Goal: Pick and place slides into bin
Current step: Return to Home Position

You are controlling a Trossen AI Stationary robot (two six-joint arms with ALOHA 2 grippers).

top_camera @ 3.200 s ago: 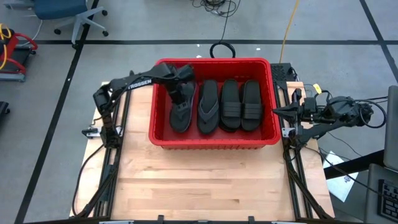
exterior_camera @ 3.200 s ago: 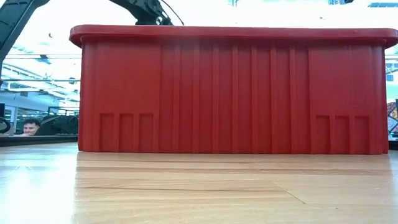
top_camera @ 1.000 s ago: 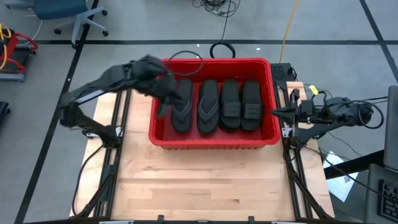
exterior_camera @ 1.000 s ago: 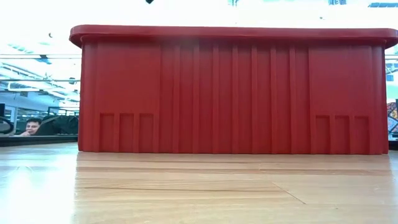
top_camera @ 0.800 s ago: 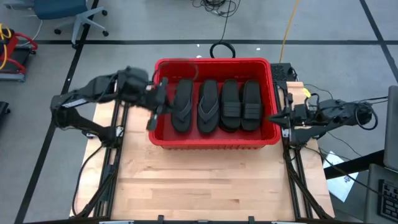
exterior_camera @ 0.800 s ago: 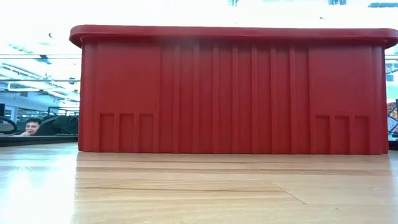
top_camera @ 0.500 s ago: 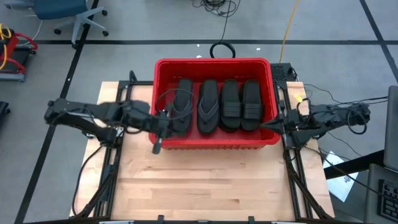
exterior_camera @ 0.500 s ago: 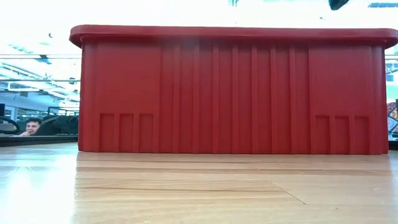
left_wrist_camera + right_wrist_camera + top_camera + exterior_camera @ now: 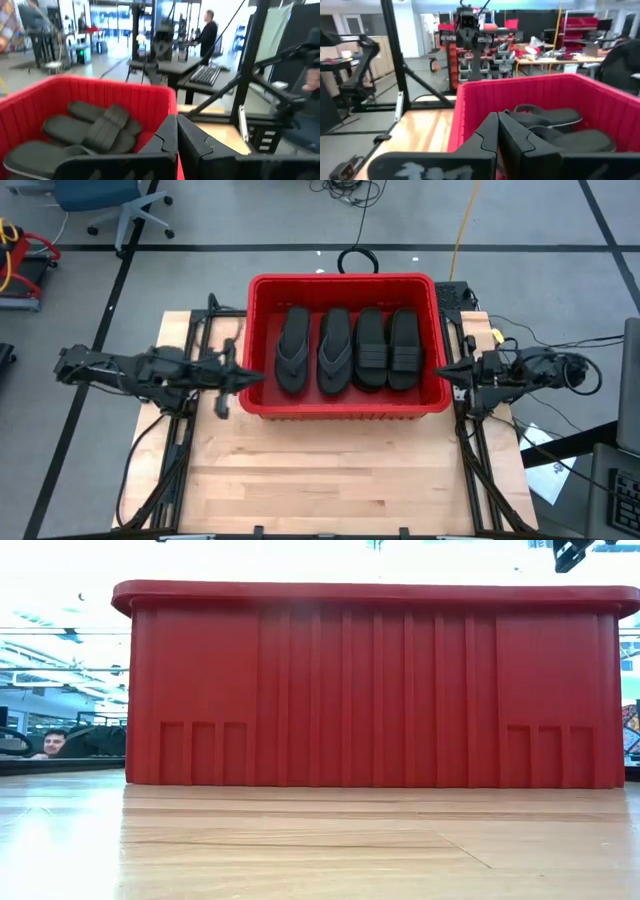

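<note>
Flat black rubber slides (image 9: pixel 372 350) lie in the big red plastic bin (image 9: pixel 340 407), so the left gripper (image 9: pixel 248 376) and right gripper (image 9: pixel 444 372) (both pressed together, empty) should back off gently.

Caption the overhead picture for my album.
Four black sandals lie in a red bin; left tool and right tool flank it.

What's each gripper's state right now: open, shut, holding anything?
Left gripper: shut, holding nothing, beside the bin.
Right gripper: shut, holding nothing, at the bin's other side.
</note>
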